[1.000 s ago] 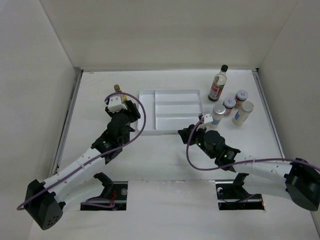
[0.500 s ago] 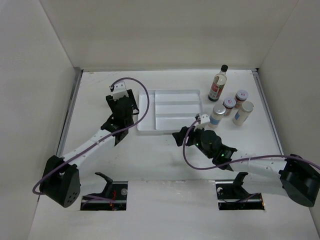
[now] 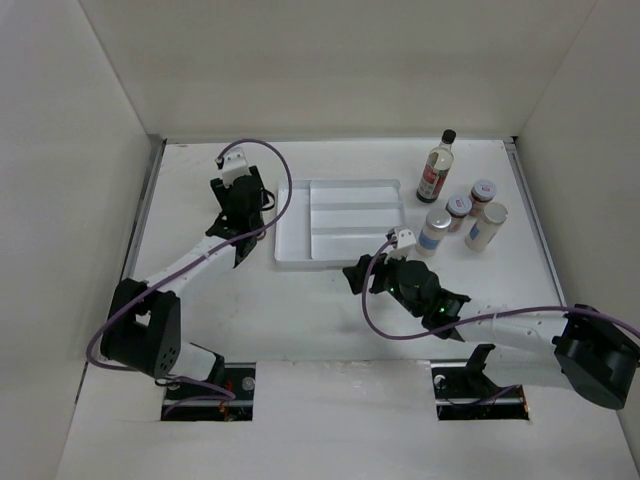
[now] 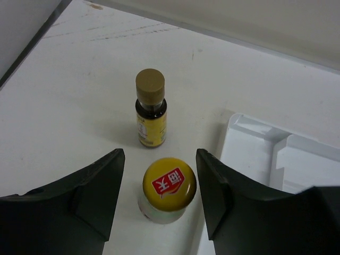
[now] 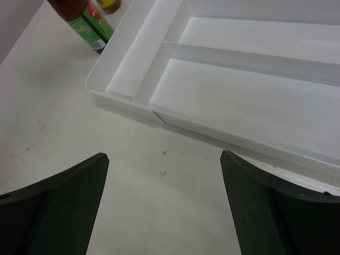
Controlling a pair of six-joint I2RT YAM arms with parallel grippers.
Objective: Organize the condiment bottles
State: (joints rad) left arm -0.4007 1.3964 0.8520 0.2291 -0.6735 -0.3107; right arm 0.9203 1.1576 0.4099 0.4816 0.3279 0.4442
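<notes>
In the left wrist view my left gripper (image 4: 159,159) is open and straddles the yellow-capped red sauce bottle (image 4: 169,186), with a gap on each side of the cap. The tiny brown bottle (image 4: 151,109) stands just beyond it. In the top view the left gripper (image 3: 238,200) hides both. My right gripper (image 5: 164,155) is open over bare table just in front of the tray, nothing between its fingers. At the back right stand the tall black-capped bottle (image 3: 437,168), two red-lidded jars (image 3: 459,208) (image 3: 483,191) and two white shakers (image 3: 436,230) (image 3: 486,226).
The white divided tray (image 3: 340,222) lies at the table's middle, its left rim (image 4: 239,138) right beside the yellow-capped bottle. White walls close in the table on three sides. The right arm lies across the near right of the table.
The left arm has stretched farther back, bringing its gripper down around the yellow-capped bottle. The right gripper has opened.
</notes>
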